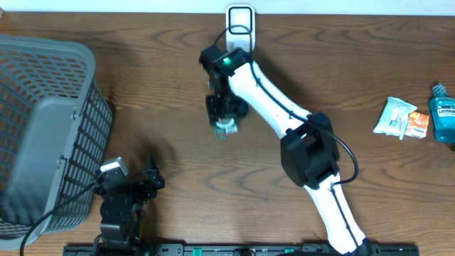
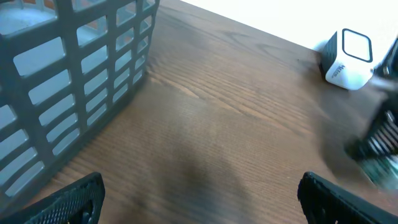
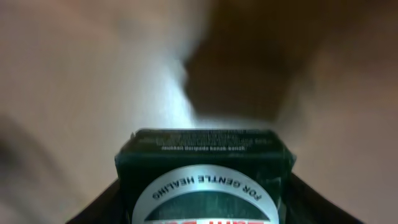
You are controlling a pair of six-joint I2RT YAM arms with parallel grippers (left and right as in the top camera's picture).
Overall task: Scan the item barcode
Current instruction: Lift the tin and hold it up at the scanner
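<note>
A: Right arm pose?
B: Right arm (image 1: 274,99) runs from the near counter (image 1: 156,92) edge up toward the scanner (image 1: 240,21). Elbow bent, white links on a slant, wrist tipped down. Right tool (image 1: 226,122) sits just in front of the scanner, a touch toward the basket (image 1: 43,128) side.
A: Tool state?
B: Pinching the dark green box (image 1: 226,128), one finger on each side wall. The wrist view shows both fingers against the box (image 3: 202,186).
A: Where's the box?
B: In that tool, close in front of the scanner. Can't tell if it touches the counter.
A: Box look?
B: Dark green, small. The wrist view shows a white curved band reading "FOR GENTLE HEALING" and a line of tiny white print above it, too small to read. From overhead, a pale teal-white end faces away from the scanner. In the left wrist view it's just a blur (image 2: 379,165) below the scanner (image 2: 348,59).
A: Left arm?
B: Left arm (image 1: 117,213) is folded low, well apart from the scanner and right beside the basket (image 2: 74,74). Left tool (image 2: 202,199) is spread wide, with dark fingertips (image 2: 68,202) at both lower corners of its view over bare counter wood.
A: Anything else?
B: Sachet pack (image 1: 402,117) and blue mouthwash bottle (image 1: 443,114), just beside each other. Both are well apart from the scanner, on the side opposite the basket.
</note>
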